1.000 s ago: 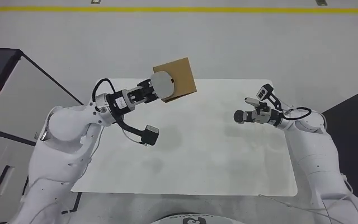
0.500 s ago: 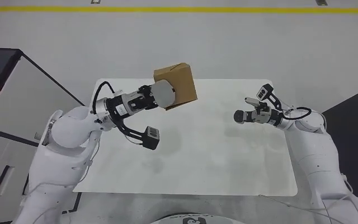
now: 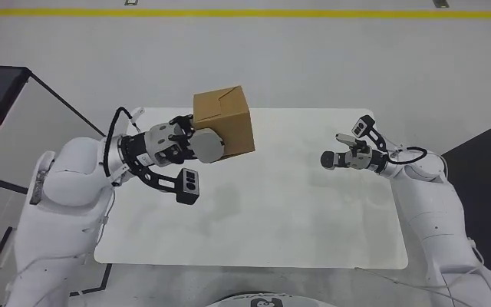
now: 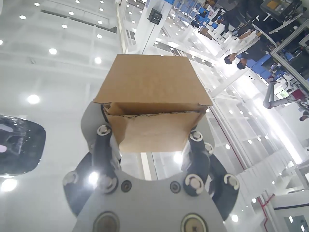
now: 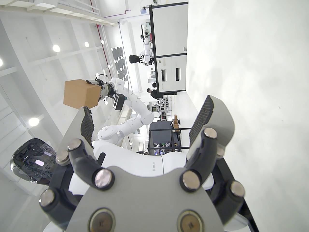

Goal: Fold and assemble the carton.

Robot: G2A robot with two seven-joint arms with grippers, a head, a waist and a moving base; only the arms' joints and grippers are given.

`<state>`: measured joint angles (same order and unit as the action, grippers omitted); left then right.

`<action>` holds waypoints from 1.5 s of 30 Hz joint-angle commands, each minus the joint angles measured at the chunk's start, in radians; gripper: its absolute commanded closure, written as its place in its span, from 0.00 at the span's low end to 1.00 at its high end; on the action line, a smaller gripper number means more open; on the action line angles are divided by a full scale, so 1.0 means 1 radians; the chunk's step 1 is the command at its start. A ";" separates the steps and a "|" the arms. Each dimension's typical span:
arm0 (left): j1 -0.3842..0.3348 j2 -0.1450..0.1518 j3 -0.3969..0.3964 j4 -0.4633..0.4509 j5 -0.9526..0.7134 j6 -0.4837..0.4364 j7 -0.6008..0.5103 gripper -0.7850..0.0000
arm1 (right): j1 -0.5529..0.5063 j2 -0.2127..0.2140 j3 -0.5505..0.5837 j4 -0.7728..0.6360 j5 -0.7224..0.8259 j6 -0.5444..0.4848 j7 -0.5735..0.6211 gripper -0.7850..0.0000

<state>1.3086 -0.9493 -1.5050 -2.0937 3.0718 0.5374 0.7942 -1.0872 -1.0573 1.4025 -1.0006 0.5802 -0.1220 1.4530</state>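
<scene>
At the table's (image 3: 307, 215) ten o'clock, the cardboard carton (image 3: 222, 119) was clamped aloft by the left gripper (image 3: 205, 143), likely for reorienting; the right gripper (image 5: 147, 112) was spread apart.

Carton (image 3: 225, 119) in left claw (image 3: 209, 140) over table's (image 3: 299, 222) far left, right claw (image 3: 326, 160) well apart at right

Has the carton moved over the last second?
Yes. In the top view the carton, held by the left gripper, has shifted along the table's far edge toward its left corner.
</scene>
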 commanded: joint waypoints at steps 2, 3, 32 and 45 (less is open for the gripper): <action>0.004 0.006 -0.014 -0.006 0.000 0.028 0.014 1.00 | 0.000 0.000 0.000 0.000 0.000 0.000 0.000 0.00; 0.006 0.007 -0.016 -0.008 0.000 0.036 0.012 1.00 | 0.000 0.000 0.000 0.000 0.000 0.000 0.000 0.00; 0.039 -0.003 0.127 0.032 -0.044 -0.245 -0.021 1.00 | 0.000 0.000 0.000 0.000 0.000 0.000 0.000 0.00; 0.023 -0.008 0.155 0.062 -0.246 -0.450 -0.001 1.00 | 0.000 0.000 0.000 0.000 0.000 0.000 0.000 0.00</action>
<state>1.3314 -0.9572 -1.3499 -2.0313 2.8214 0.0869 0.7931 -1.0872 -1.0573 1.4025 -1.0006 0.5802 -0.1220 1.4530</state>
